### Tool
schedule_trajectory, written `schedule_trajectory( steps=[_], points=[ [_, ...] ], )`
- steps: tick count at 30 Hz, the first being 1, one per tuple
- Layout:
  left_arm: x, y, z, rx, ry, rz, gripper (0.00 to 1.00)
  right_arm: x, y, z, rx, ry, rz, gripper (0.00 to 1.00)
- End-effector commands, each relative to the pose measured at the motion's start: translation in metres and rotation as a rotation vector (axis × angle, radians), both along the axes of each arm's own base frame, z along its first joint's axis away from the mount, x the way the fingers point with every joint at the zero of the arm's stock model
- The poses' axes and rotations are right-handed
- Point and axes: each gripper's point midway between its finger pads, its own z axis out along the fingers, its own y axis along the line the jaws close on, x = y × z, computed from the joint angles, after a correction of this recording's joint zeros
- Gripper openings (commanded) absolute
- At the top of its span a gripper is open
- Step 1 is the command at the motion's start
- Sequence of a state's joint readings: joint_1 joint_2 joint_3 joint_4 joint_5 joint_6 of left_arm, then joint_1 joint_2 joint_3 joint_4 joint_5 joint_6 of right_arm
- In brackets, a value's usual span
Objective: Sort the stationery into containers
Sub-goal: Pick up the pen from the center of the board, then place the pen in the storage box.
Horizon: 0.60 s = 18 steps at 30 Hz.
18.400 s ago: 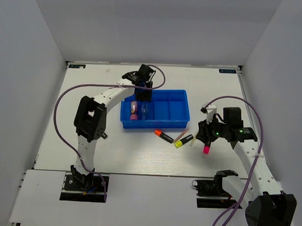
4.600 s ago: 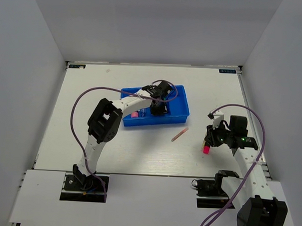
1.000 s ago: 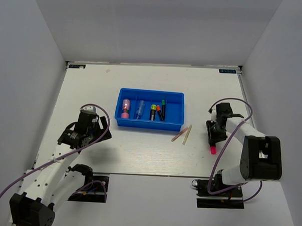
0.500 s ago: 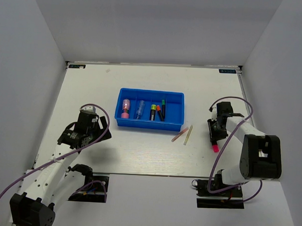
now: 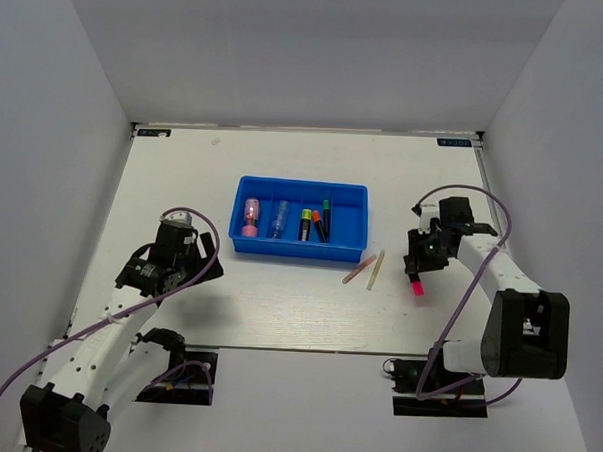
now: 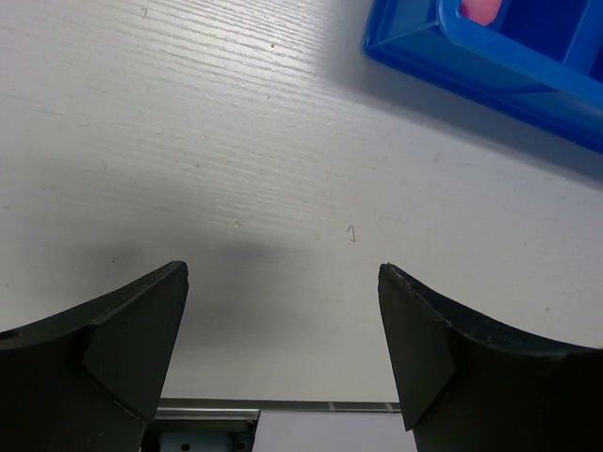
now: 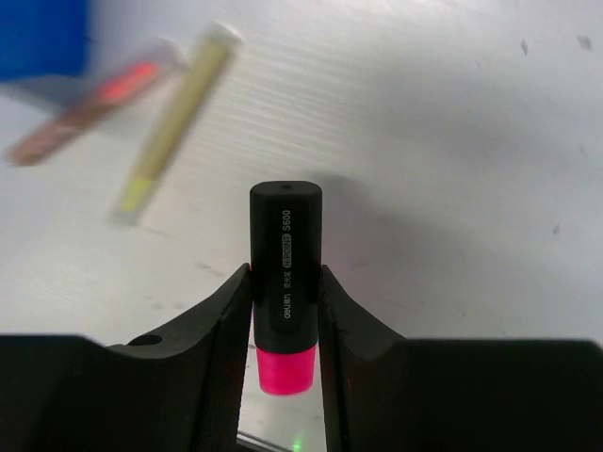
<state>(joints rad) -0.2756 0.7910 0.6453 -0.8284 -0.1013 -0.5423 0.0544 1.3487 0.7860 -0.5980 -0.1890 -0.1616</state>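
While working across the desk [image 5: 278,310], sorting by kind into the blue tray [image 5: 296,251] and its narrow compartments; holding the left hand [image 6: 283,330] spread wide, empty, out of the way; pinching the pink-ended marker [image 7: 285,235] tight in the right hand [image 7: 285,282], just right of two pale sticks [image 5: 377,270] lying loose beside the tray.

**One legible code, on the marker barrel**

The pink-ended marker [image 7: 285,273], centre of the right wrist view, has white print along its black barrel: "S600", then a small boxed mark and another word, both too fine to read. In the top view, a blue sticker [image 5: 453,142] at the upper right corner of the table [image 5: 183,181] and a dark sticker [image 5: 151,132] at its upper left carry illegible print. A faint scratch [image 6: 351,233] resembling "1" marks the tabletop at the centre of the left wrist view.
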Motion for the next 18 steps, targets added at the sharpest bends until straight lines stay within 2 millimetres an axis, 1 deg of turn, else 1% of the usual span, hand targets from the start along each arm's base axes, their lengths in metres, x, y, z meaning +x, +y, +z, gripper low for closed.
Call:
schedule_trajectory(
  steps=[1, 2, 3, 4, 5, 6, 7, 8, 9, 10, 11, 12, 13, 14, 15, 16, 17, 18],
  points=[
    [0.006, -0.006, 0.005, -0.037, -0.037, -0.016, 0.92, 0.018, 0.042, 0.056, 0.205, -0.101, 0.131, 0.04],
    [0.006, -0.008, 0.004, -0.041, -0.039, -0.027, 0.92, 0.020, 0.048, 0.062, 0.229, -0.107, 0.147, 0.04],
    [0.007, -0.012, 0.007, -0.061, -0.046, -0.043, 0.92, 0.024, 0.062, 0.077, 0.304, -0.122, 0.175, 0.04],
    [0.008, -0.014, 0.007, -0.069, -0.050, -0.048, 0.92, 0.029, 0.073, 0.090, 0.329, -0.143, 0.207, 0.04],
    [0.007, -0.015, 0.007, -0.073, -0.049, -0.054, 0.92, 0.032, 0.079, 0.096, 0.352, -0.149, 0.221, 0.04],
    [0.008, -0.018, 0.008, -0.085, -0.052, -0.065, 0.91, 0.044, 0.092, 0.115, 0.407, -0.159, 0.230, 0.04],
    [0.009, -0.019, 0.008, -0.087, -0.052, -0.066, 0.91, 0.043, 0.109, 0.122, 0.446, -0.147, 0.273, 0.04],
    [0.010, -0.019, 0.008, -0.088, -0.059, -0.064, 0.91, 0.047, 0.119, 0.117, 0.471, -0.100, 0.279, 0.04],
    [0.010, -0.022, 0.010, -0.104, -0.061, -0.075, 0.91, 0.062, 0.131, 0.142, 0.499, -0.137, 0.284, 0.04],
    [0.010, -0.023, 0.009, -0.111, -0.059, -0.077, 0.91, 0.064, 0.143, 0.150, 0.520, -0.144, 0.309, 0.04],
    [0.011, -0.024, 0.011, -0.117, -0.069, -0.078, 0.91, 0.068, 0.158, 0.146, 0.531, -0.125, 0.321, 0.04],
    [0.011, -0.025, 0.011, -0.122, -0.069, -0.078, 0.90, 0.076, 0.174, 0.151, 0.542, -0.118, 0.327, 0.02],
    [0.012, -0.025, 0.012, -0.125, -0.075, -0.080, 0.90, 0.087, 0.183, 0.152, 0.555, -0.105, 0.308, 0.02],
    [0.012, -0.027, 0.012, -0.129, -0.074, -0.081, 0.90, 0.102, 0.191, 0.159, 0.548, -0.138, 0.280, 0.02],
    [0.012, -0.027, 0.012, -0.132, -0.073, -0.078, 0.90, 0.101, 0.206, 0.158, 0.546, -0.129, 0.295, 0.02],
    [0.013, -0.027, 0.013, -0.132, -0.078, -0.077, 0.90, 0.122, 0.216, 0.152, 0.533, -0.111, 0.242, 0.02],
    [0.012, -0.027, 0.012, -0.133, -0.073, -0.075, 0.90, 0.130, 0.220, 0.149, 0.516, -0.119, 0.217, 0.02],
    [0.012, -0.026, 0.012, -0.133, -0.073, -0.073, 0.90, 0.133, 0.229, 0.146, 0.491, -0.125, 0.206, 0.01]
  ],
)
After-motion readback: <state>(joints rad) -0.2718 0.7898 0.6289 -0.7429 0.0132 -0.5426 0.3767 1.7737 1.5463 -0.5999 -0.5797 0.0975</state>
